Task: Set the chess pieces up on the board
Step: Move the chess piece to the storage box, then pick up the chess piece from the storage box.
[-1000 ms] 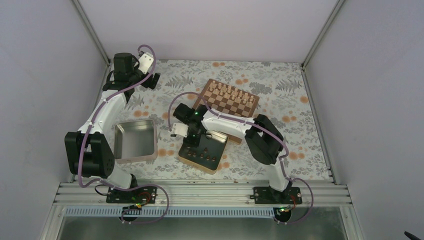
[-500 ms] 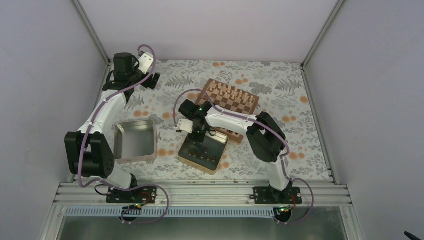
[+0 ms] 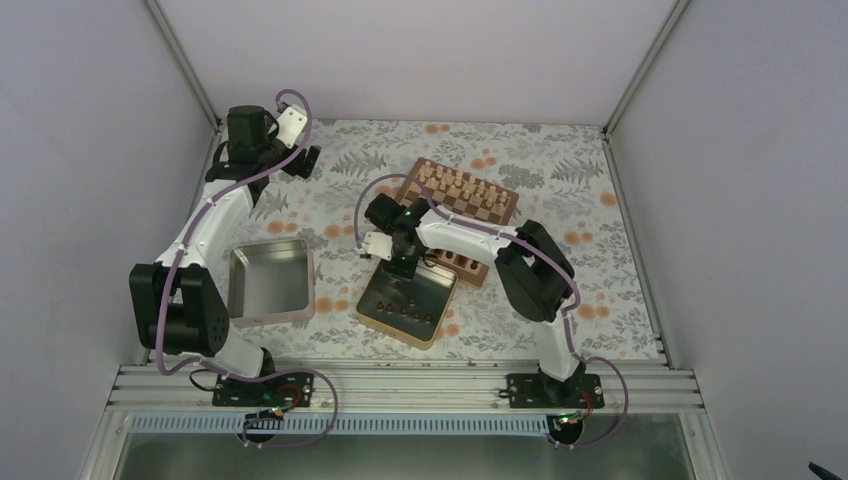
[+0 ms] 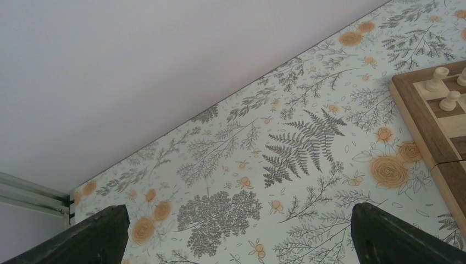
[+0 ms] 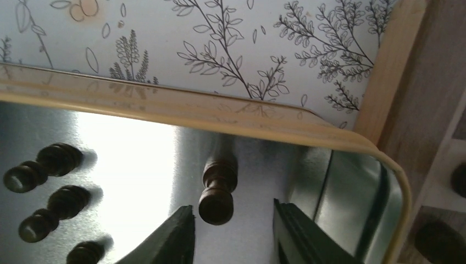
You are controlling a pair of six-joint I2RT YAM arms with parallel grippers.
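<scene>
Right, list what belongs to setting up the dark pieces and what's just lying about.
Job: dark chess pieces, near tin holding them, board, right claw.
Lying about: left tin, pale pieces already on the board, left claw.

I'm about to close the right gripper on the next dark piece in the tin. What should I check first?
1. Right gripper open: ok, its fingers are apart.
2. Dark piece between the fingers: ok, though it sits nearer the left one, with gaps on both sides.
3. Other dark pieces out of the closing path: ok, they stand off to the left.
4. Tin rim clear of the fingers: ok, it lies beyond the piece.
5. Free square on the board near side: cannot tell, the arm covers it.
6. Left gripper out of the way: ok, open over bare table.
</scene>
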